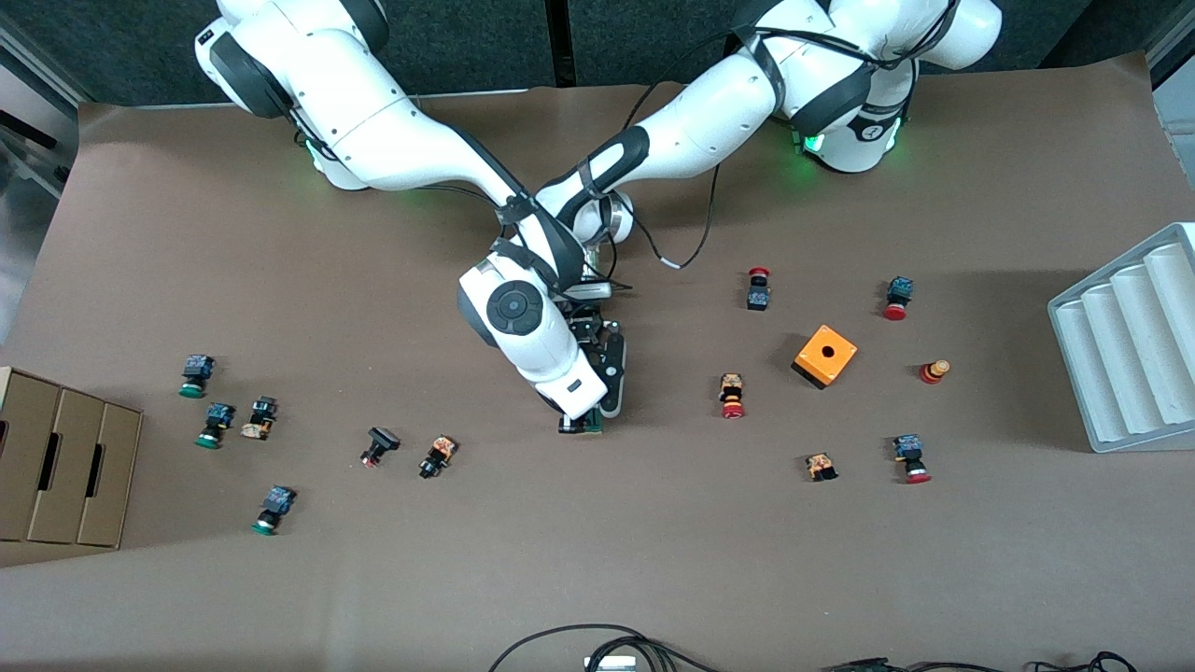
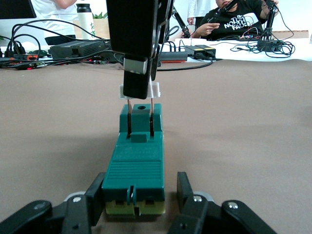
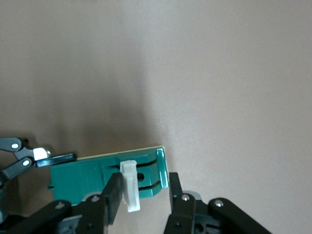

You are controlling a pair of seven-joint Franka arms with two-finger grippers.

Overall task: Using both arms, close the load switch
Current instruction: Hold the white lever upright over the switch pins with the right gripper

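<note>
I'm clamping the load switch (image 2: 135,168) on mid-table paper, left gripper (image 2: 135,204) squeezing its end; right gripper (image 3: 141,195) is open around the white handle (image 3: 129,191), long axis running between them.

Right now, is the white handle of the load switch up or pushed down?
Up: the white handle stands above the green load switch, between the right claw's open fingers.
</note>
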